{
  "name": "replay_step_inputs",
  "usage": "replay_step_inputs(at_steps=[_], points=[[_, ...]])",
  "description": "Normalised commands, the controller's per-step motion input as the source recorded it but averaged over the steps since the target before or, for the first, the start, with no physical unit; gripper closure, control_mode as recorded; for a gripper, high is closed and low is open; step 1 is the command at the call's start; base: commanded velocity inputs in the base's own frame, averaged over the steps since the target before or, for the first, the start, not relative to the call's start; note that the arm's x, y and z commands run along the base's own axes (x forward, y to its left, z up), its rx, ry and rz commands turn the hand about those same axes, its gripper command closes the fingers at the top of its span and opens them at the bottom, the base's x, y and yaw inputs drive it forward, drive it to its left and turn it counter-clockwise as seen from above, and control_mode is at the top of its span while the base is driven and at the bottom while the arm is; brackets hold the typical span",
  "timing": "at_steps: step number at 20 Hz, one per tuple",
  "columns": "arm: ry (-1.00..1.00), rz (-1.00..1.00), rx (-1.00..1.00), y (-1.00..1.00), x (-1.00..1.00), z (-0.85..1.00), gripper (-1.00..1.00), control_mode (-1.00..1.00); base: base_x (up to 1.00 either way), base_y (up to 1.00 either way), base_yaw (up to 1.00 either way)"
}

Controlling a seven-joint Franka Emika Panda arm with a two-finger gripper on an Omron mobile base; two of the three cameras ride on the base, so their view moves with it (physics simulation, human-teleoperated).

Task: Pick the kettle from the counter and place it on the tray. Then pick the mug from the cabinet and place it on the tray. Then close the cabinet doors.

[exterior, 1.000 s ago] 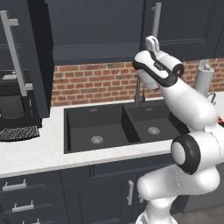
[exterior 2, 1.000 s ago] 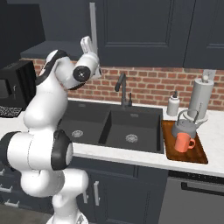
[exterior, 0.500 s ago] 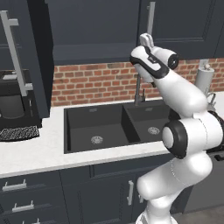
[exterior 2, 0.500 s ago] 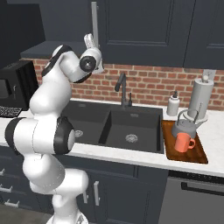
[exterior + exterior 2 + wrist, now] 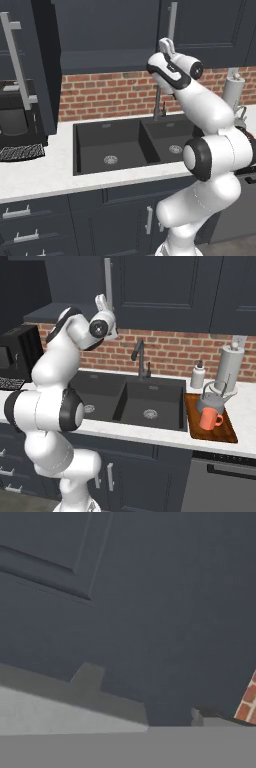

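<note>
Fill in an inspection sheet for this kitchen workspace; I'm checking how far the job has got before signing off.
Surface: white counter around a black double sink.
Job's things: kettle and mug both stand on the tray, mug in front of kettle. One of the cabinet doors at left stands open; the door above the sink is shut.
Clutter: paper-towel roll, soap bottle, coffee machine.
End effector: raised near the long bar handle, holding nothing; jaws not clearly shown.
Cables: nothing seen.
Surroundings: brick backsplash, faucet, drawer fronts below.
</note>
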Motion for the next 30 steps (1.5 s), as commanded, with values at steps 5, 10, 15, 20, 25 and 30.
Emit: replay_step_inputs(at_steps=[5,10,15,20,25,30], points=[[0.10,0.00,-0.06,0.63,0.34,-0.57,-1.00,-1.00,0.00,0.00,0.00],[0.11,0.00,-0.10,0.67,0.18,-0.75,-1.00,-1.00,0.00,0.00,0.00],[0.13,0.00,-0.11,0.73,0.01,-0.67,-1.00,-1.00,0.00,0.00,0.00],[0.05,0.00,-0.05,0.64,-0.21,-0.34,-1.00,-1.00,0.00,0.00,0.00],[-0.10,-0.03,0.00,0.06,-0.91,0.25,-1.00,-1.00,0.00,0.00,0.00],[-0.01,-0.03,-0.04,0.05,-0.94,0.14,-1.00,-1.00,0.00,0.00,0.00]])
